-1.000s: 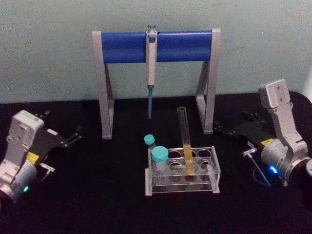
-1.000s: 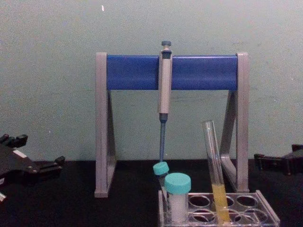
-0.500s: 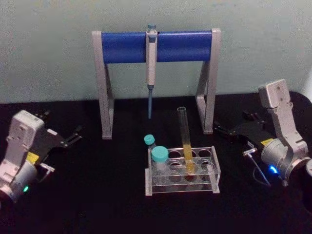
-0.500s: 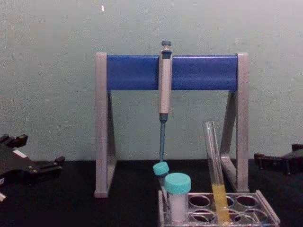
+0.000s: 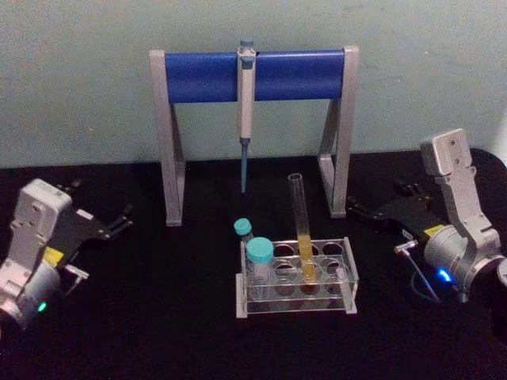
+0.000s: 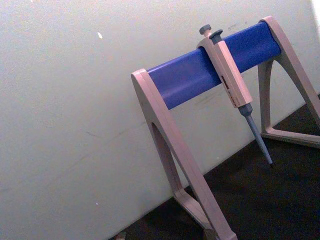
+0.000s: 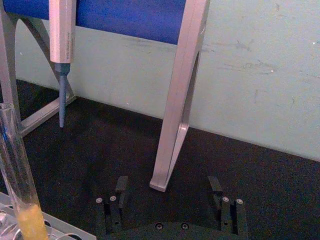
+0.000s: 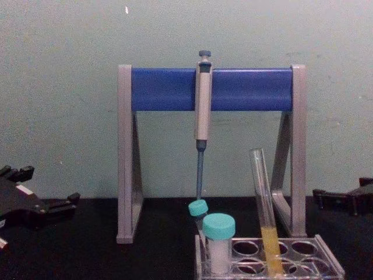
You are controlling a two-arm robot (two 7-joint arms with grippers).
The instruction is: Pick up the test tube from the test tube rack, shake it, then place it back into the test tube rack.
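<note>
The test tube [image 5: 301, 229] stands, leaning slightly, in a hole of the clear test tube rack [image 5: 349, 275] at the table's centre, with yellow-orange liquid in its lower part. It also shows in the chest view as the test tube [image 8: 263, 204] in the test tube rack [image 8: 327, 263], and at the edge of the right wrist view as the test tube [image 7: 15, 170]. My right gripper [image 5: 376, 198] [image 7: 168, 186] rests open to the right of the rack, apart from it. My left gripper [image 5: 101, 199] [image 8: 44, 185] sits open far to the left.
A grey-and-blue pipette stand [image 5: 252, 75] holding a pipette [image 5: 245, 111] stands behind the rack against the wall. Two teal-capped vials [image 5: 259, 253] occupy the rack's left end. Black tabletop [image 5: 166, 317] lies on both sides of the rack.
</note>
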